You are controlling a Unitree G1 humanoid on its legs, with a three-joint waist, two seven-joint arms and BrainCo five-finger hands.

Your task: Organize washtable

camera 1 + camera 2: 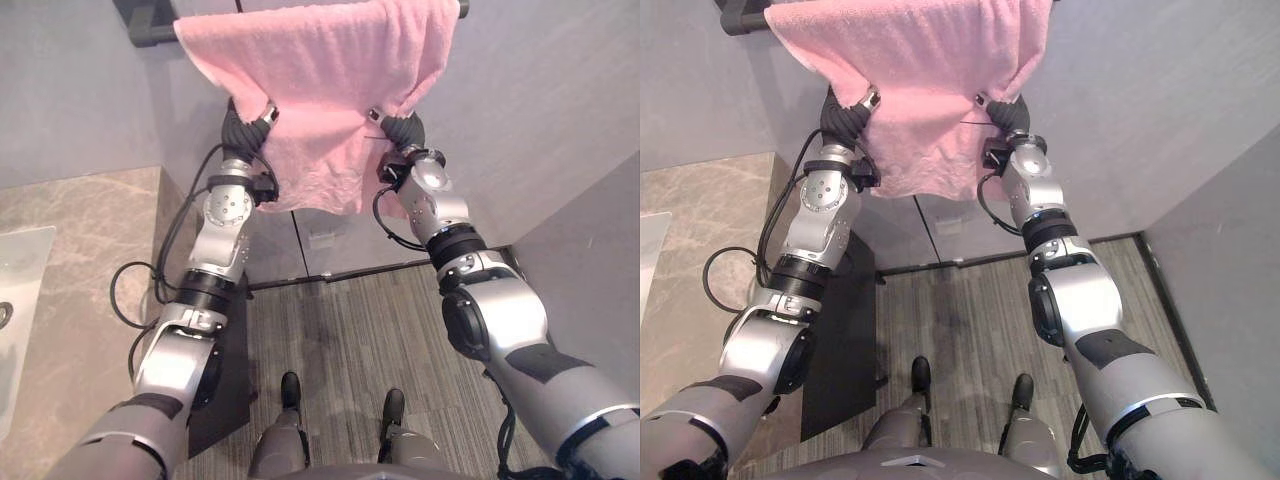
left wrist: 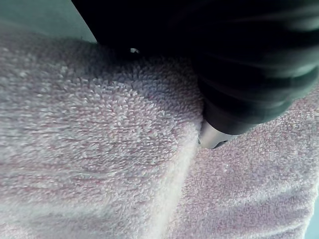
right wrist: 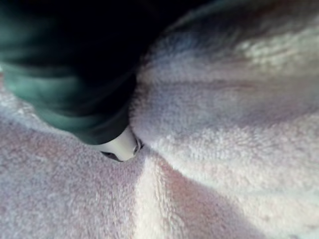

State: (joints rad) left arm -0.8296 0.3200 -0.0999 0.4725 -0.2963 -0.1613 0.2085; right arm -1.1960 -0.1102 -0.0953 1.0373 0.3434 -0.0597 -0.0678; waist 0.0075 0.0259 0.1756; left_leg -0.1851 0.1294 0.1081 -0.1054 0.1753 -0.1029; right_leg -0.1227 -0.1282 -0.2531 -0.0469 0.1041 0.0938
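Note:
A pink towel (image 1: 320, 70) hangs over a dark rail (image 1: 150, 25) on the grey wall, high in front of me. Both arms reach up to it. My left hand (image 1: 245, 125) is pushed into the towel's lower left part, where the cloth folds over its dark cover. My right hand (image 1: 405, 130) is tucked into the lower right part in the same way. Between the two hands the towel's bottom edge sags in wrinkles. Up close, the left hand (image 2: 239, 74) and the right hand (image 3: 75, 74) each sink into a crease of towel (image 2: 99, 149) pile.
A marble countertop (image 1: 80, 260) with a pale sink basin (image 1: 20, 300) lies at my left. A dark cabinet side (image 1: 225, 380) drops below it. Striped grey flooring (image 1: 350, 330) runs to the wall, and another grey wall (image 1: 590, 260) closes the right side.

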